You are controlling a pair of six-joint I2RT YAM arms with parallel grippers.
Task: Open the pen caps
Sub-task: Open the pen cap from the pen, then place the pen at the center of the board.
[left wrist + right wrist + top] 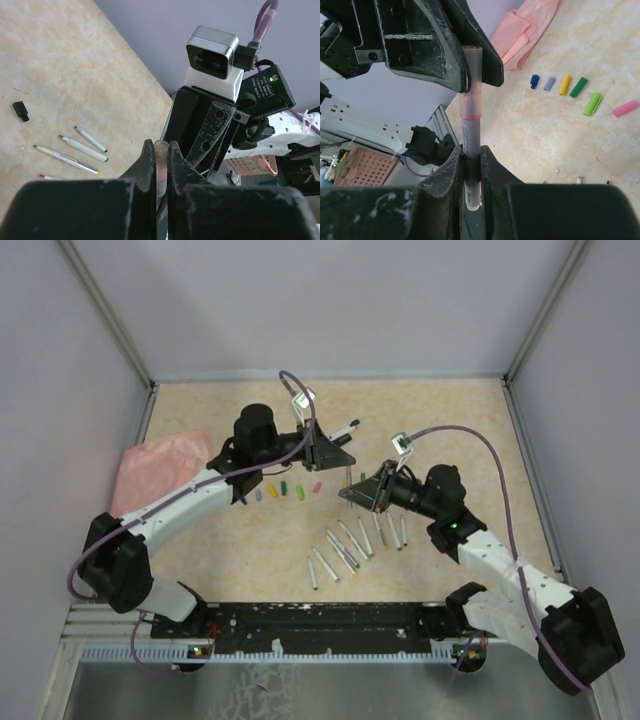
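One pen is held in the air between my two grippers. My left gripper point(161, 150) is shut on its translucent pink cap point(161, 161), whose round end shows between the fingertips. My right gripper point(471, 161) is shut on the grey pen barrel point(470, 137), just below the cap point(471, 97), which is still on the barrel. In the top view the left gripper point(335, 455) and the right gripper point(362, 490) meet over the middle of the table. Several loose pen caps point(564, 85) lie in a row on the table, and several pens point(342, 545) lie side by side nearer the arms.
A pink cloth point(160, 470) lies at the table's left. A dark pen point(345, 427) rests behind the left gripper. A small black cap point(20, 110) lies apart from some pens point(82, 148). Grey walls close in the table on three sides.
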